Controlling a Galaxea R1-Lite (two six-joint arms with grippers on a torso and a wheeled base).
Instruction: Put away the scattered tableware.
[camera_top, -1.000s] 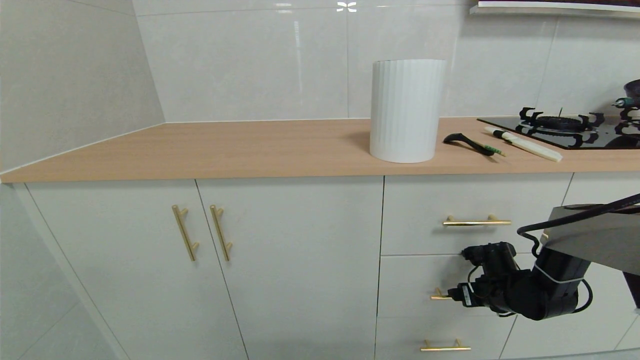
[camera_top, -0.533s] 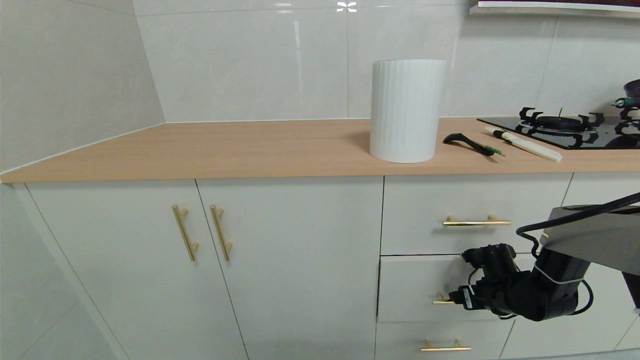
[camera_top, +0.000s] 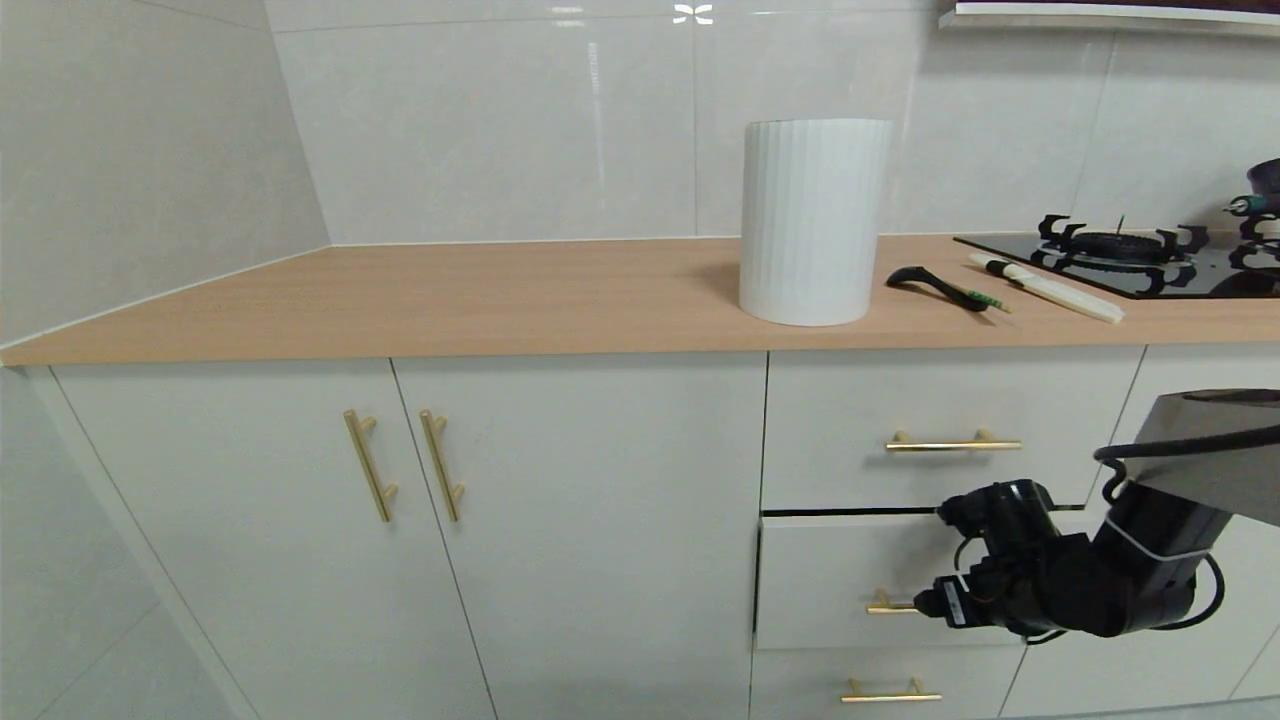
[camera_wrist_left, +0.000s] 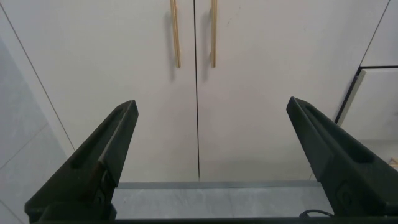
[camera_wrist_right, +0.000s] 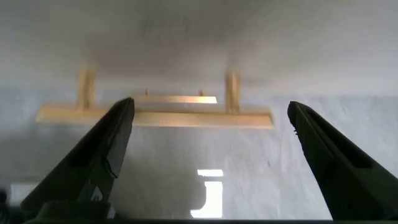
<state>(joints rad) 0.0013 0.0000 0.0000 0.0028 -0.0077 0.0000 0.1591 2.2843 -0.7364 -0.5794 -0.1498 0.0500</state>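
Drawn out a crack since a second ago: white middle drawer (camera_top: 830, 570), its gold bar handle (camera_wrist_right: 155, 117) just ahead of the wide-spread right gripper (camera_wrist_right: 210, 107), so likely opening storage for tableware.

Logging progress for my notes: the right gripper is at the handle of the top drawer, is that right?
Not quite. The right gripper is at the handle of the middle drawer, not the top one, as the head view shows.
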